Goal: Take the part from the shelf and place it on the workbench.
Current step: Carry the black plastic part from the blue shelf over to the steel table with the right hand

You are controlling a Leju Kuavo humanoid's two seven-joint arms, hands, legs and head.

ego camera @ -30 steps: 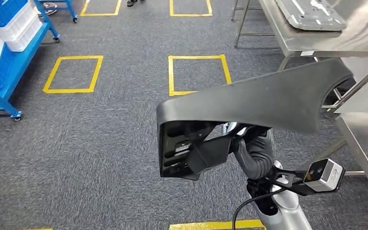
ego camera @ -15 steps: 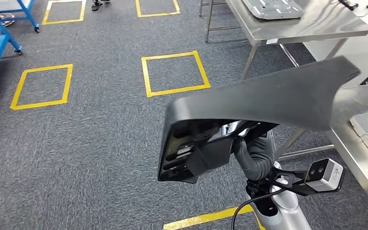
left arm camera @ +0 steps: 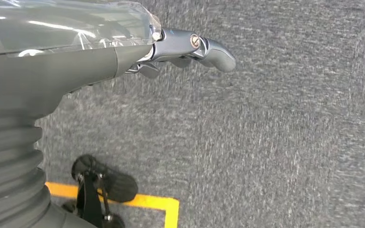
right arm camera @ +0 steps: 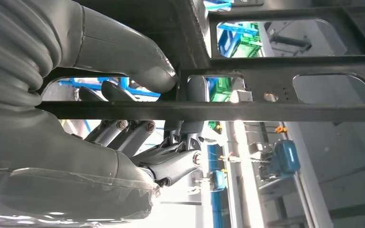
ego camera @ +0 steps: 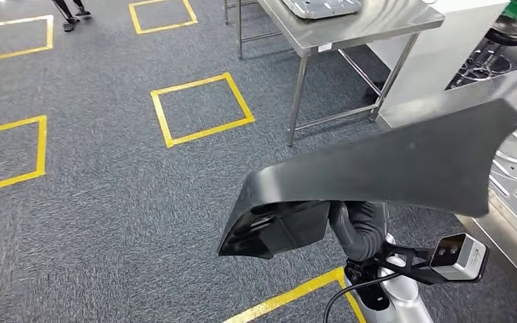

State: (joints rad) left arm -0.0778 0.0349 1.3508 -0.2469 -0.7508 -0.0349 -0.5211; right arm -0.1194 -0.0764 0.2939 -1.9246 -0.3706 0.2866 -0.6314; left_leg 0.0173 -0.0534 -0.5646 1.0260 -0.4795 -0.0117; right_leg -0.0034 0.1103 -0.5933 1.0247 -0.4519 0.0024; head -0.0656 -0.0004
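The part (ego camera: 404,161) is a long black moulded panel with a ribbed underside, carried low in front of me over the carpet. My right hand (ego camera: 358,227) grips it from below near its middle. In the right wrist view the thumb (right arm camera: 123,52) and fingers (right arm camera: 171,161) wrap a black rib of the part (right arm camera: 275,109). My left hand (left arm camera: 123,57) hangs over the grey carpet and holds nothing, its fingers (left arm camera: 204,45) loosely extended. A steel workbench (ego camera: 511,219) lies close at the right, partly hidden behind the part.
A second steel table (ego camera: 384,23) stands ahead with a grey metal plate (ego camera: 320,7) on it. Beside it are a white cabinet (ego camera: 437,47) and a black stool (ego camera: 505,30). Yellow taped squares (ego camera: 202,108) mark the carpet. A person's feet (ego camera: 67,10) show at the far left.
The whole view has swung to the right: the blue shelf has left the picture and the steel tables have come closer. The part stays in my right hand.
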